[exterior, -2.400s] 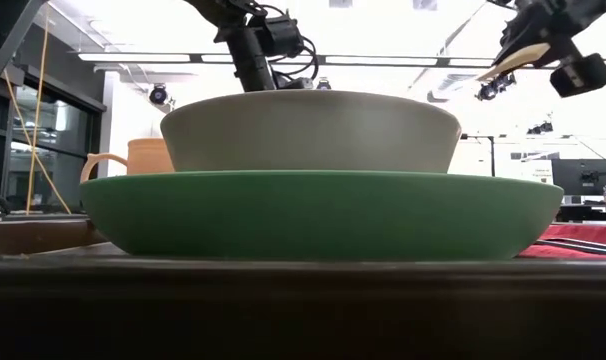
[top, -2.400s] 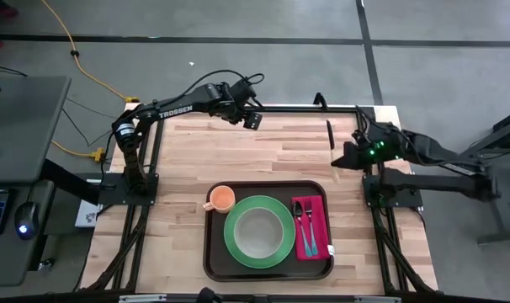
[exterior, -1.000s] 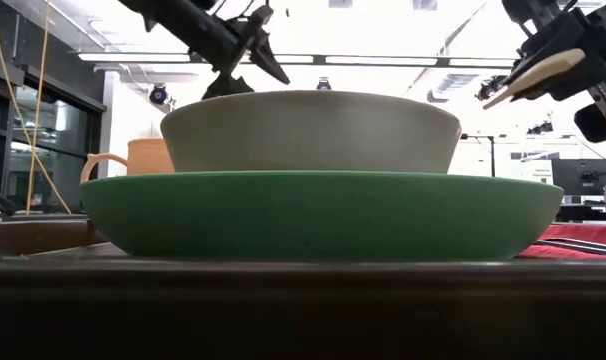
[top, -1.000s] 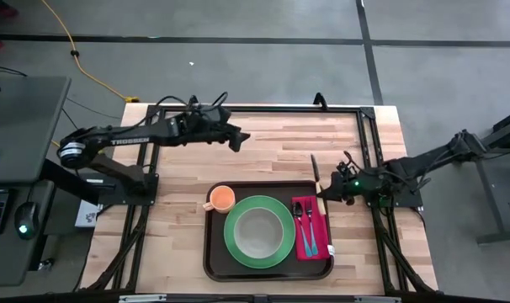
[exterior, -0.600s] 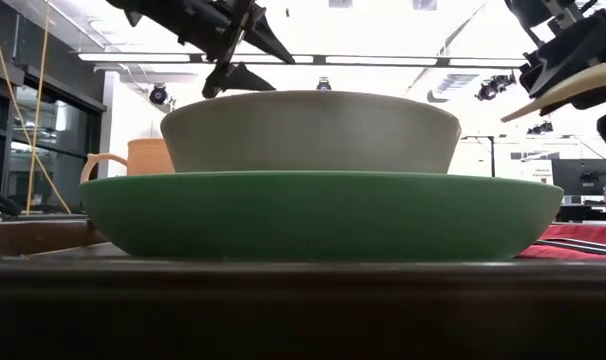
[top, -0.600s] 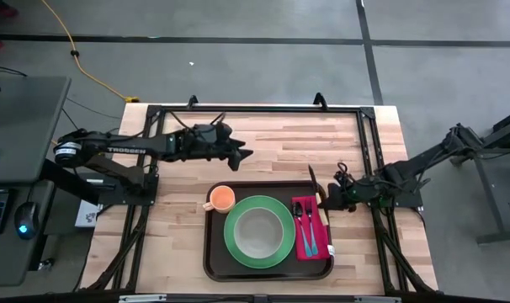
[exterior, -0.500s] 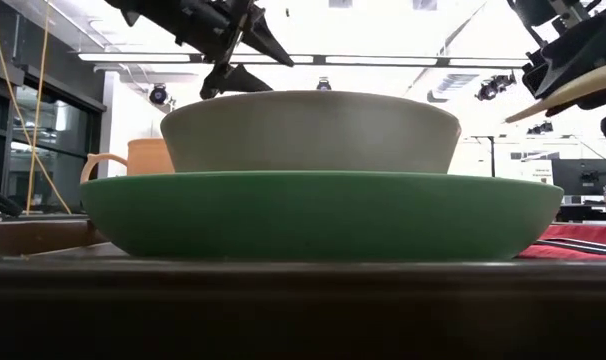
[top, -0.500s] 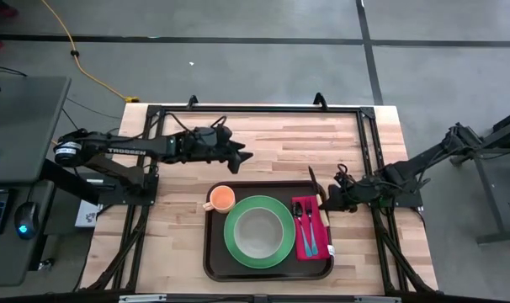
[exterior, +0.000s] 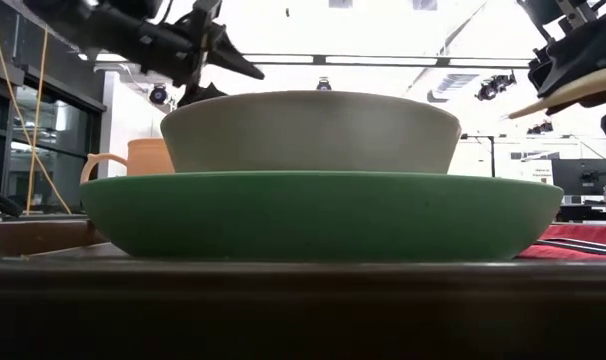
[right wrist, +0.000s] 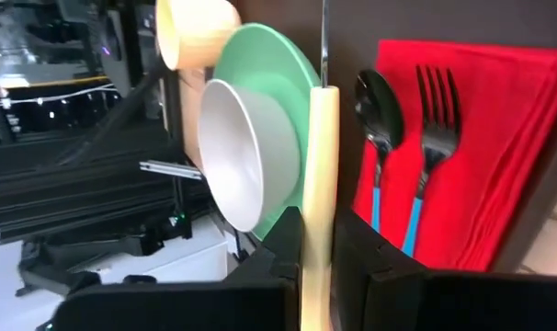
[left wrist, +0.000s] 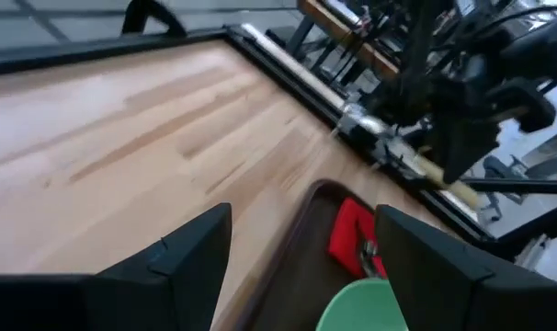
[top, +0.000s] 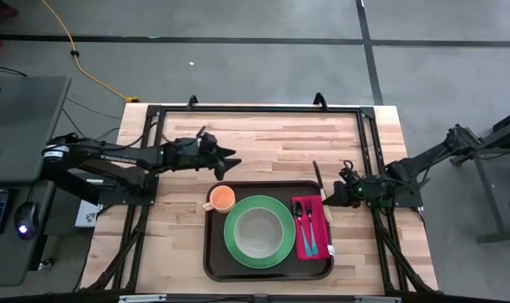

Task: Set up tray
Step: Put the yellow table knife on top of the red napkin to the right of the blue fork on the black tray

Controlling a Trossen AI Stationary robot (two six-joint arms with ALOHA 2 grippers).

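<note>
The left gripper (top: pixel 231 156) hovers over the bare table (top: pixel 272 143) just behind the orange cup (top: pixel 222 199), jaws spread and holding nothing; the tray (top: pixel 215 257) lies at the table's front centre, carrying cup, green plate (top: pixel 235 244), bowl (top: pixel 258 231) and napkin (top: pixel 309 244). At the tray's right rear corner the right gripper (top: pixel 326 194) has its jaws clamped on a knife (top: pixel 317 175).

A green plate (top: pixel 259 231) carries a pale bowl (top: pixel 259 230). An orange cup (top: pixel 222 199) stands just beside the plate. A red napkin (top: pixel 315 229) lies on the plate's other side, with a spoon (top: pixel 300 220) and fork (top: pixel 309 219) on it. All sit over a wooden table (top: pixel 263 143).
</note>
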